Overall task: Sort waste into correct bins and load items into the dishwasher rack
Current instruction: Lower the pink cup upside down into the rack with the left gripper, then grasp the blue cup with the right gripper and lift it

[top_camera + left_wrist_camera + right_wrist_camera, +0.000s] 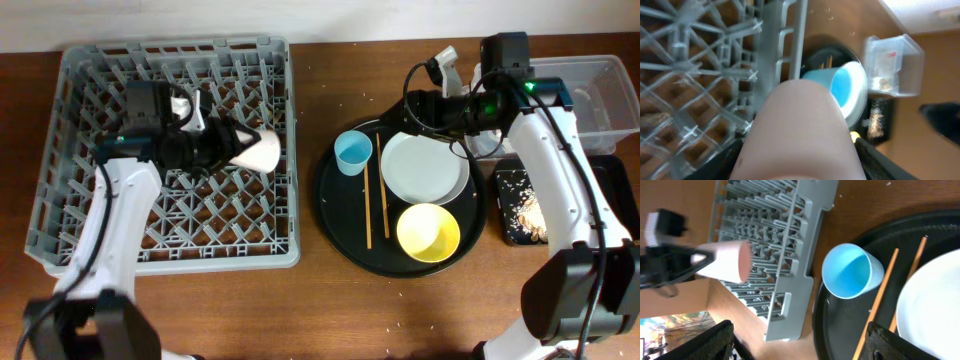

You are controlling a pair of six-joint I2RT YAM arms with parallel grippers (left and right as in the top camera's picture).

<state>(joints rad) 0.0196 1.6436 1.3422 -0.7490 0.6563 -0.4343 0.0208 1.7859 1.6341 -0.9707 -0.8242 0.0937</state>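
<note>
Carrying a small light-blue cup (pixel 353 153), 2 thin wooden chopsticks (pixel 368 205), a pale grey round plate (pixel 425 168) and a yellow bowl (pixel 428 232) on the round black tray (pixel 345 240). Keeping beige crumbs (pixel 530 210) in the shallow black rectangular tray (pixel 500 200). Clamping the small pink cup (pixel 258 148) sideways in the left gripper (pixel 232 146) over the grey pegged plastic rack (pixel 170 50), near its right rim. Spreading the right gripper (pixel 412 108) jaws wide, empty.
</note>
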